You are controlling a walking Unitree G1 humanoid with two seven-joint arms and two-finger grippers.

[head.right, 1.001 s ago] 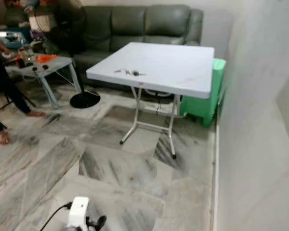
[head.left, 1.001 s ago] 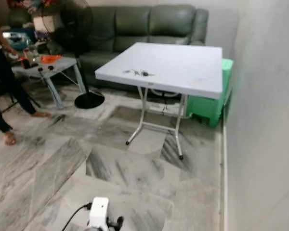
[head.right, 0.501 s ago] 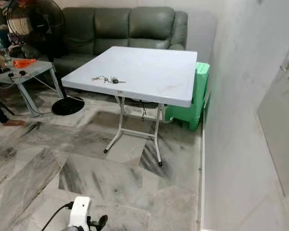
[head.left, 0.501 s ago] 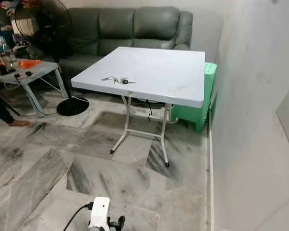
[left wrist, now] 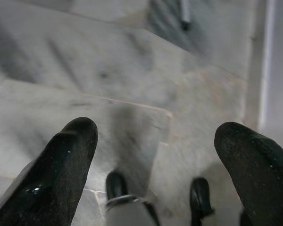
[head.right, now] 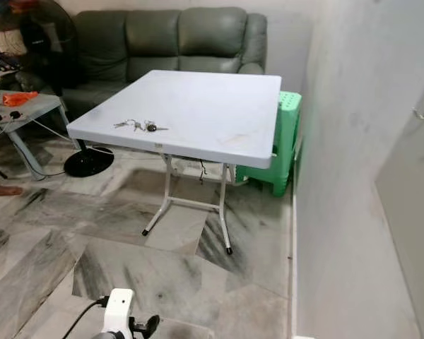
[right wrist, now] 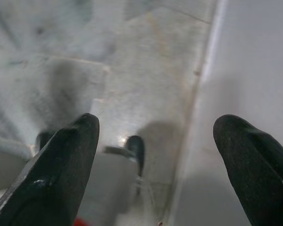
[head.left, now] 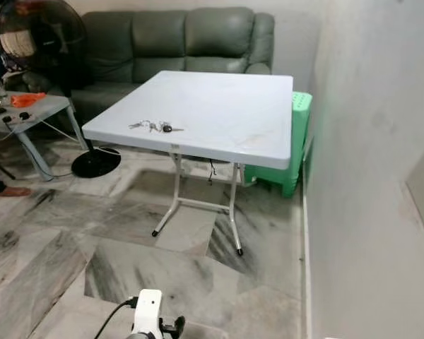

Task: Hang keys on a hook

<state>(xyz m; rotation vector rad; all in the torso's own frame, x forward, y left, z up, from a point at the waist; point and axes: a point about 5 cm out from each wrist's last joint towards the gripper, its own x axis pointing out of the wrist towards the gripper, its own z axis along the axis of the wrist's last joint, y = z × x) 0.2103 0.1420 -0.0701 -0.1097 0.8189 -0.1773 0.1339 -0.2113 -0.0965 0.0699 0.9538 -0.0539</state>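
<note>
A bunch of keys (head.left: 152, 127) lies on a white folding table (head.left: 219, 106), near its front left corner. The table stands a few steps ahead of me on the marble floor. My left gripper (left wrist: 155, 155) hangs open over the floor, its two black fingers (left wrist: 61, 174) wide apart and nothing between them. My right gripper (right wrist: 160, 155) is also open and hangs low beside the wall, holding nothing.
A grey sofa (head.left: 177, 39) stands behind the table, and a green plastic stool (head.left: 286, 152) sits between table and wall. A black fan (head.left: 42, 42) and a low side table (head.left: 25, 113) are at the left. A pale wall (head.left: 367, 176) runs along the right.
The camera has swung to the right and come closer: the table now sits further left and larger. The person at the left has almost slid out of frame. The keys have not moved.
</note>
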